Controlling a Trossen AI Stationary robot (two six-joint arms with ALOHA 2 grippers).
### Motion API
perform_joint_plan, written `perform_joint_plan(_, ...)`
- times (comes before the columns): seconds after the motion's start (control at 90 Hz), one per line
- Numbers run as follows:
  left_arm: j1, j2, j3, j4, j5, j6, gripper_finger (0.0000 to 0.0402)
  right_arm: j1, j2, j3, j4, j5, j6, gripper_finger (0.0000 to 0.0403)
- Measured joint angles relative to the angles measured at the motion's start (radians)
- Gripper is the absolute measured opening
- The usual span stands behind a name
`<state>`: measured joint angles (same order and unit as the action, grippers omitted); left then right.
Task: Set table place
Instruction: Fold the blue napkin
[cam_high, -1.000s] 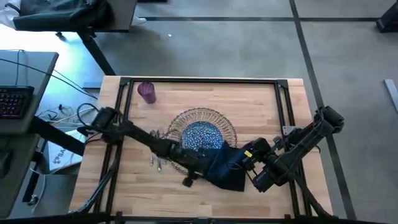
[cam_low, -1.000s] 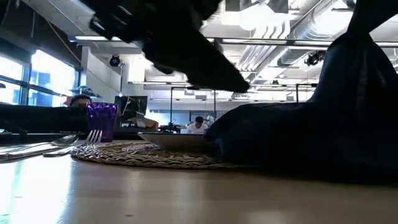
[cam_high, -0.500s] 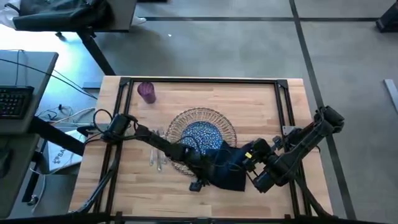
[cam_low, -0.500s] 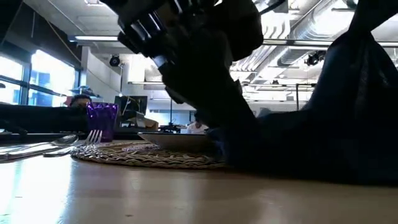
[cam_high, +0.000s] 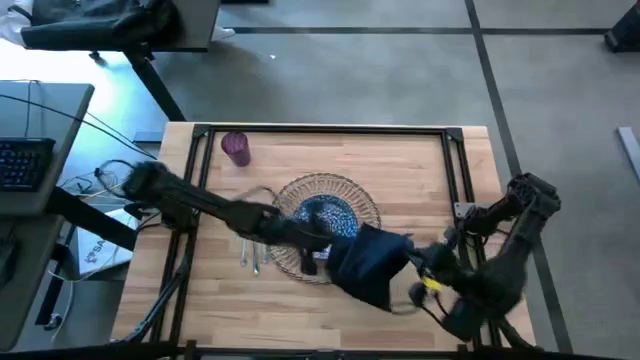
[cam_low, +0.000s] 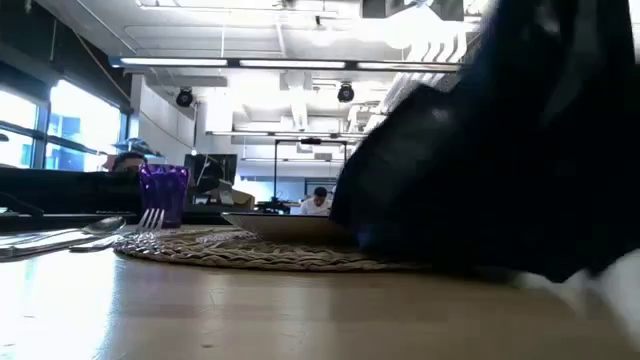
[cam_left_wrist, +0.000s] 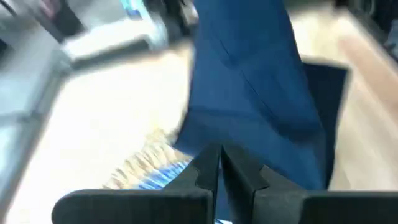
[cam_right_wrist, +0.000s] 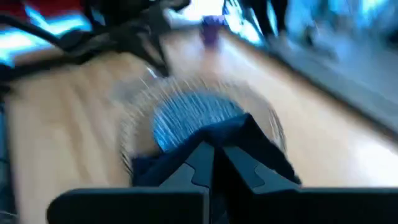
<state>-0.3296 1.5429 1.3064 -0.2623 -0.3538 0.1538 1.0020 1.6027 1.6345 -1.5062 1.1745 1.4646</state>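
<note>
both arms hold the navy napkin (cam_high: 368, 262) over the near-right part of the table (cam_high: 420, 170), its far-left edge draped across the blue-patterned plate (cam_high: 322, 215) and the woven charger (cam_high: 300, 190) beneath it. the left gripper (cam_high: 322, 248) sits at the napkin's left edge, over the near rim of the charger; in its wrist view the fingers are pressed together with blue cloth right at their tips, seemingly pinching it. the right gripper (cam_high: 408, 262) is at the napkin's right end, fingers likewise closed on the cloth in its own wrist view. the napkin's long axis runs from far-left to near-right, strung between the two grippers, so each arm commands its nearer end. judging by this, the cloth has yet to come clear of the plate. the cutlery (cam_high: 250, 258) lies left of the charger, touching its rim; a purple cup (cam_high: 236, 148) stands at the far left.
</note>
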Motion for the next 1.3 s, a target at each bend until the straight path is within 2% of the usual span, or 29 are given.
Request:
perform_joint_plan(0.067, -0.012, -0.059, 0.002, -0.003, 0.058, 0.004, 0.0, 0.017, -0.001, 0.037, 0.047, 0.056, -0.083, 0.0)
perform_joint_plan(0.189, -0.024, -0.086, 0.001, -0.054, 0.15, -0.013, 0.0, 0.017, -0.001, 0.055, 0.111, 0.067, -0.191, 0.0)
perform_joint_plan(0.333, -0.036, -0.014, 0.001, -0.062, 0.168, -0.021, 0.0006, -0.004, 0.0, 0.061, 0.133, 0.144, -0.223, 0.0)
perform_joint_plan(0.467, -0.037, 0.072, -0.002, -0.031, 0.23, -0.012, 0.0045, -0.048, 0.0, 0.142, 0.148, 0.217, -0.351, 0.0)
perform_joint_plan(0.533, -0.037, 0.089, -0.002, -0.03, 0.212, -0.011, 0.0073, -0.076, 0.0, 0.204, 0.157, 0.23, -0.451, 0.0)
perform_joint_plan(0.656, -0.046, 0.077, -0.002, -0.034, 0.094, 0.018, 0.0117, -0.14, 0.0, 0.328, 0.258, 0.224, -0.727, 0.0)
perform_joint_plan(0.778, -0.075, 0.021, -0.002, -0.046, -0.04, 0.045, 0.0139, -0.227, 0.0, 0.416, 0.518, 0.111, -1.124, 0.0)
perform_joint_plan(0.833, -0.092, -0.013, -0.001, -0.067, -0.103, 0.057, 0.0141, -0.27, 0.0, 0.436, 0.684, 0.004, -1.32, 0.0)
perform_joint_plan(0.9, -0.113, -0.048, 0.0, -0.099, -0.163, 0.059, 0.0141, -0.326, 0.0, 0.442, 0.892, -0.172, -1.525, 0.0)
perform_joint_plan(0.956, -0.131, -0.076, -0.001, -0.131, -0.196, 0.058, 0.0139, -0.367, 0.0, 0.442, 1.015, -0.293, -1.628, 0.0)
perform_joint_plan(1.0, -0.145, -0.101, -0.01, -0.136, -0.218, 0.054, 0.0137, -0.398, -0.001, 0.442, 1.064, -0.335, -1.676, 0.0)
perform_joint_plan(1.056, -0.163, -0.135, -0.04, -0.132, -0.243, 0.044, 0.0135, -0.431, -0.006, 0.442, 1.057, -0.321, -1.69, 0.0)
perform_joint_plan(1.144, -0.19, -0.193, -0.126, -0.103, -0.277, 0.01, 0.0133, -0.485, -0.011, 0.442, 0.909, -0.191, -1.576, 0.0)
perform_joint_plan(1.211, -0.204, -0.236, -0.218, -0.033, -0.298, -0.013, 0.0133, -0.529, -0.011, 0.442, 0.695, -0.135, -1.384, 0.0)
perform_joint_plan(1.3, -0.21, -0.287, -0.354, 0.148, -0.315, -0.022, 0.0133, -0.599, -0.005, 0.434, 0.363, -0.182, -1.041, 0.0)
